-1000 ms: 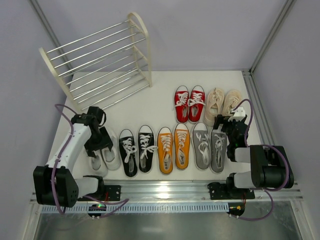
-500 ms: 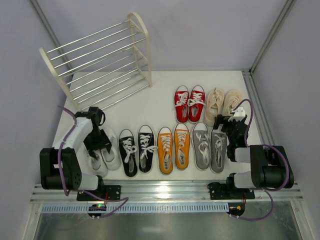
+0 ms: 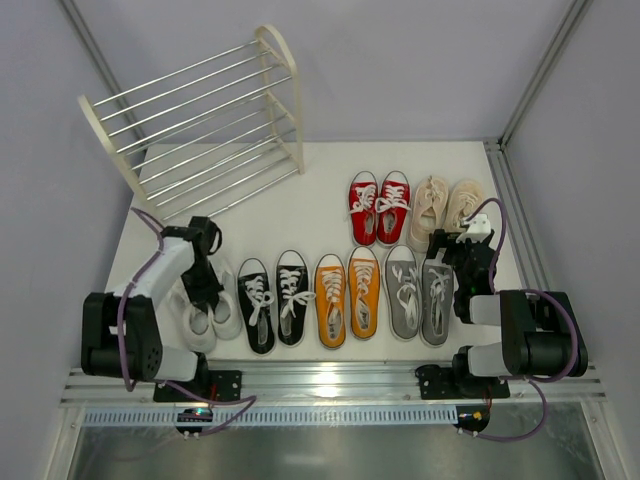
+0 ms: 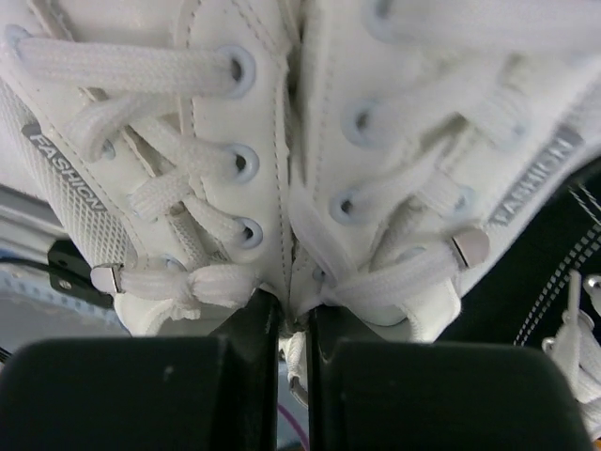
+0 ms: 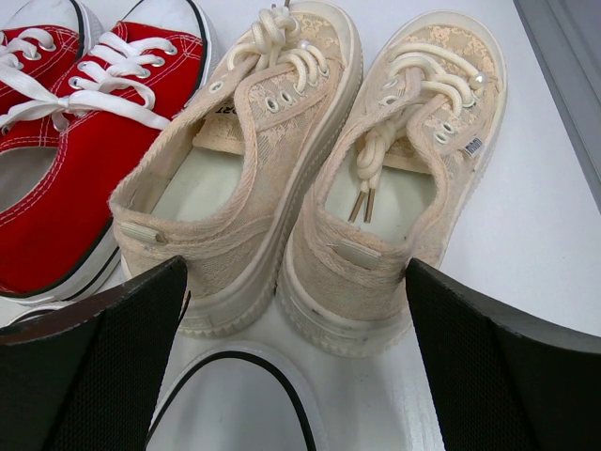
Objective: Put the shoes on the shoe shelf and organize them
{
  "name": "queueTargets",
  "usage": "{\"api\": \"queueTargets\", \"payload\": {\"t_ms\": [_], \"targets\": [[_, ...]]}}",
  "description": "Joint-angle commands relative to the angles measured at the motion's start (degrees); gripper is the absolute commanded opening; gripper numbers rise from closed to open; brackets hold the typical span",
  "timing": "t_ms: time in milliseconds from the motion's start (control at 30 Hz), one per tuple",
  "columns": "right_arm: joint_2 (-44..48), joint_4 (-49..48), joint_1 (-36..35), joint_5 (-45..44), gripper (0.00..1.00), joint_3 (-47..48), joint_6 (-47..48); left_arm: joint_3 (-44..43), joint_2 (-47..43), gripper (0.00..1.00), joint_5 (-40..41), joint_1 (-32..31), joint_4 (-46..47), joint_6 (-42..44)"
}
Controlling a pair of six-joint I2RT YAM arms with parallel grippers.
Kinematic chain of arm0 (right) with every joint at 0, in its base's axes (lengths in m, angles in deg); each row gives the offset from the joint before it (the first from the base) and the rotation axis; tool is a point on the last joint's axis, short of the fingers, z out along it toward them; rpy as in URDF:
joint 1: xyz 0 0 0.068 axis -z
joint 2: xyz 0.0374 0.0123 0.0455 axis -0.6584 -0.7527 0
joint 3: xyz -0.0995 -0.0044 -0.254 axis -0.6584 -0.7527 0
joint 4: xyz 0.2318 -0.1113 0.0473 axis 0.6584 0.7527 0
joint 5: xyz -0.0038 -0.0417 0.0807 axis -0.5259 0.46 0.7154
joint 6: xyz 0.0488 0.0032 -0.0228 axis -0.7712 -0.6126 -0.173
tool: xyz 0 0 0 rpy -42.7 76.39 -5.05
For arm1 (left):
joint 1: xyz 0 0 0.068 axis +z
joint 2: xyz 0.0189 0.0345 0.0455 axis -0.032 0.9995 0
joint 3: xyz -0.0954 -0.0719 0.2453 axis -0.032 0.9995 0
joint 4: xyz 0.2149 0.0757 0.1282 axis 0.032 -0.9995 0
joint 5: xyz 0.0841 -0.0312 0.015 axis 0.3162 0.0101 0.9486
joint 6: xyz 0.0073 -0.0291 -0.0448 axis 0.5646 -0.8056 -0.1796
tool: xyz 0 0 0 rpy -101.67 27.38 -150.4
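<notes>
top view first: the left gripper [image 3: 207, 288] is down on the white pair [image 3: 225, 314]. the shoe shelf [image 3: 285, 62] stands well beyond it and a bit to its left, at the back of the table [image 3: 300, 200], with no shoe on it yet. off to that gripper's right the black pair [image 3: 275, 300], orange pair [image 3: 347, 295] and grey pair [image 3: 405, 295] sit in a row. the right gripper [image 3: 452, 248] hangs over the grey toes, with the beige pair [image 3: 447, 205] just ahead of it and the red pair [image 3: 378, 207] ahead and to its left. left wrist view: the left gripper [image 4: 294, 319] has its jaws squeezed together on the two inner edges of the white pair [image 4: 235, 122] near the top of the lacing, one edge from each shoe. i reckon that's so both shoes travel as one. a shoe of the black pair [image 4: 554, 272] lies just to its right. right wrist view: the right gripper [image 5: 296, 282] has its jaws spread wide, holding nothing, with the beige pair [image 5: 310, 160] straight ahead and the red pair [image 5: 66, 141] ahead-left. probably it's just waiting out of the other arm's way. my guess is the grab is made and the lift to the shelf comes next, though that thin pinch could let one shoe slip.
</notes>
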Motion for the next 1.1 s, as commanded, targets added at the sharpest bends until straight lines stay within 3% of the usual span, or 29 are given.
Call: {"api": "queueTargets", "payload": {"t_ms": [0,67,200,533,767,900,1067], "targets": [[0.8,-5.0,0.0,0.1,0.97,1.0,-0.4,0.3,-6.8,0.0,2.3,-6.4,14.2,-2.7],[0.8,-5.0,-0.1,0.2,0.97,0.9,-0.4,0.6,-11.2,0.0,7.0,-9.8,16.2,-3.0],[0.8,-5.0,0.0,0.1,0.97,0.9,-0.4,3.7,-14.0,0.0,10.3,-10.1,23.8,-2.5],[0.8,-5.0,0.0,0.1,0.97,0.9,-0.4,3.8,-4.1,0.0,4.9,-13.4,36.9,-2.5],[0.7,-5.0,0.0,0.2,0.97,1.0,-0.4,2.4,-9.5,0.0,14.7,-16.8,32.6,0.0],[0.8,-5.0,0.0,0.2,0.97,1.0,-0.4,-0.3,-10.0,0.0,15.4,-17.2,28.1,0.0],[0.8,-5.0,0.0,0.1,0.97,1.0,-0.4,-6.1,-18.5,0.0,25.3,-18.0,20.2,3.0]]}}
